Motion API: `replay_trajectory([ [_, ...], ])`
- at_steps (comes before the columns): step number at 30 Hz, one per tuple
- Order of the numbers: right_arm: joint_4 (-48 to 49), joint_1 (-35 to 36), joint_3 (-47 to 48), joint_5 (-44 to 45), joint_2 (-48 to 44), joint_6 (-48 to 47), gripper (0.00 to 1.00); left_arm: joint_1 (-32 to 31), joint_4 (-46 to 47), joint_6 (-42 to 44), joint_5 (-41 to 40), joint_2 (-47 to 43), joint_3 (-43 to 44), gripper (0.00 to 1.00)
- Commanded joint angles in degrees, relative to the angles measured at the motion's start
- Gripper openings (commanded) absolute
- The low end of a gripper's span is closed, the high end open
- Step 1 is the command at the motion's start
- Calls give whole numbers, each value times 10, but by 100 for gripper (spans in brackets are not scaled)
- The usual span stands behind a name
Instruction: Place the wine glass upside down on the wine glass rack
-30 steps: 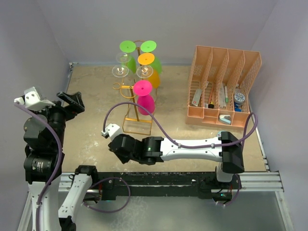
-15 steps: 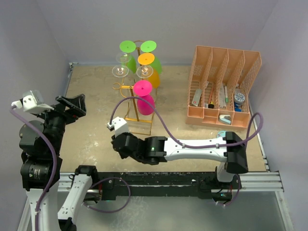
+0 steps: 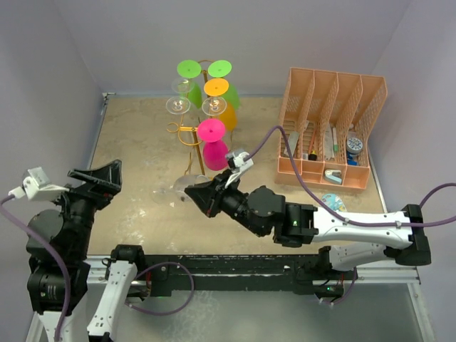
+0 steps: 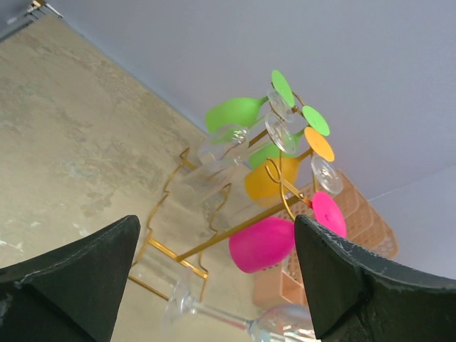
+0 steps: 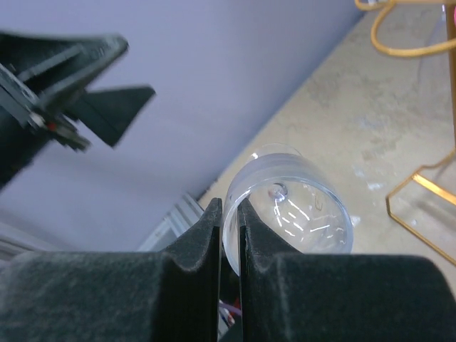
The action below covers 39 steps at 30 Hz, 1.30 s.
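Right gripper [image 3: 202, 197] reaches out high over the middle of the table [image 3: 135, 149], its jaws pinched on the rim of a clear wine glass [image 3: 177, 188] held on its side just in front of the wine glass rack [image 3: 187, 132]. That rack stands toward the table's far edge, left of centre, with green, orange, pink and clear glasses [image 3: 212, 146] hanging upside down on it. A peach mesh organizer [image 3: 331, 92] sits in the far right corner. Left gripper [image 3: 96, 182] hangs by the left edge, jaws spread wide and holding nothing

From the left wrist, the left gripper [image 4: 214, 224] shows two dark fingers [image 4: 71, 278] far apart, framing the rack [image 4: 214, 244] and its coloured glasses [image 4: 260, 242]. The clear wine glass [image 4: 214, 313] lies across the bottom, stem roughly level, below the rack's base

From the right wrist, the right gripper [image 5: 230, 214] has its padded fingers [image 5: 199, 242] nearly together on the thin rim, and the clear wine glass [image 5: 292, 214] shows its bowl beyond them, above the table. A corner of the rack's base [image 5: 390, 203] lies to the right
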Motion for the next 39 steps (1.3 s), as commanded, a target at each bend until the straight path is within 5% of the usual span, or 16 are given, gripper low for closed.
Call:
replay_trajectory([
  [1,166,3,5,10,-20,-38,10,-1,-37,-104,11,-25,40,85],
  [16,341,3,74,15,78,-85,10,-1,29,-359,102,-93,5,83],
  [29,405,3,95,-49,82,-75,13,0,180,-449,113,-65,-73,78],
  [39,482,3,50,-115,63,-30,14,1,231,-465,126,-7,-66,54],
])
